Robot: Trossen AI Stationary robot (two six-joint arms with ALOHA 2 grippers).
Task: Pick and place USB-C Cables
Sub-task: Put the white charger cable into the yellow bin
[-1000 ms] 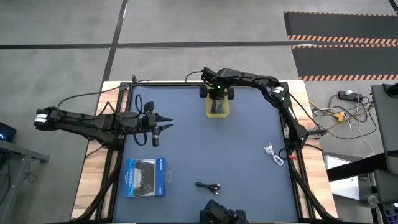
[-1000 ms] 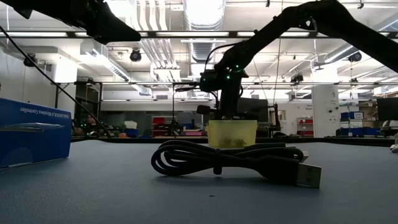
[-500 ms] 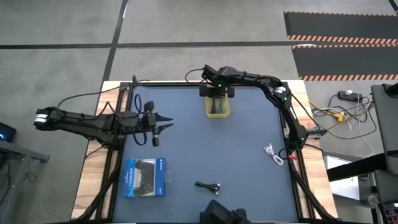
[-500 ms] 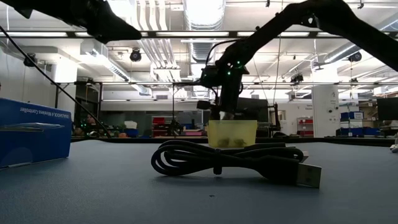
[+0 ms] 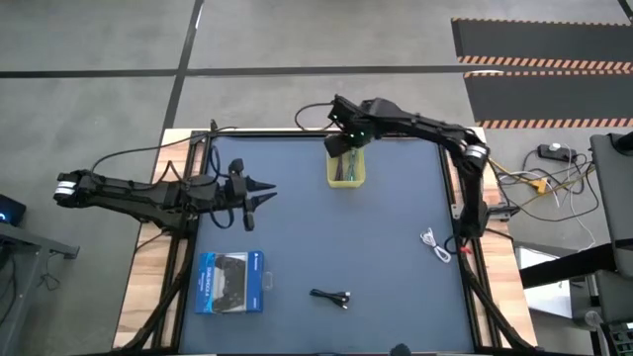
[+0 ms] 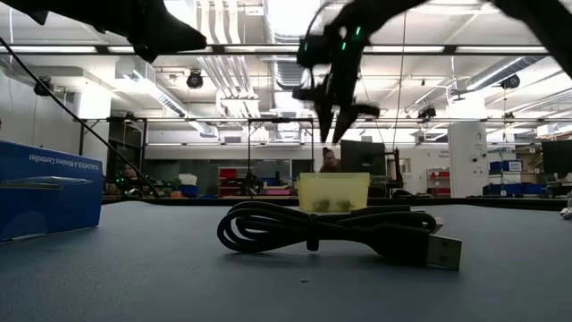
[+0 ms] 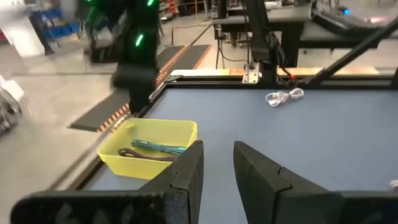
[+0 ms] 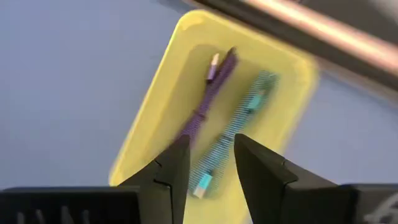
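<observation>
Yellow tray [image 5: 346,180] sits at the far middle of the table. Inside it, side by side along its length: purple cable [image 8: 208,93] and teal cable [image 8: 239,121]. Both lie loose, clear of any finger.

Right gripper [image 5: 345,141] hangs above the tray's far end, fingers [image 8: 171,165] parted with a gap between them, holding nothing. In the low view it is well above the tray rim, so it reads as clear of the bin.

Left gripper [image 5: 265,194] hovers over the left side of the table, well apart from every cable. Its fingers [image 7: 189,165] show a narrow gap and nothing between them; that counts as parted.

Still out on the table: white cable [image 5: 433,243], coiled loosely near the right edge; black cable [image 5: 331,296], bundled near the front middle, seen up close in the low view as a tied oval loop with a plug sticking out at one end. Blue box [image 5: 230,282] lies front left, not part of the job.

Handling judgement: these cables look light, limp and thin, and likely to slide on the smooth mat rather than resist. A pinch across the bundled middle, where several strands stack, should give the fingers most to bite on; a single strand or the hard plug end may slip or let the loop swing. The white one sits close to the arm base and frame, so approach room looks tight.
</observation>
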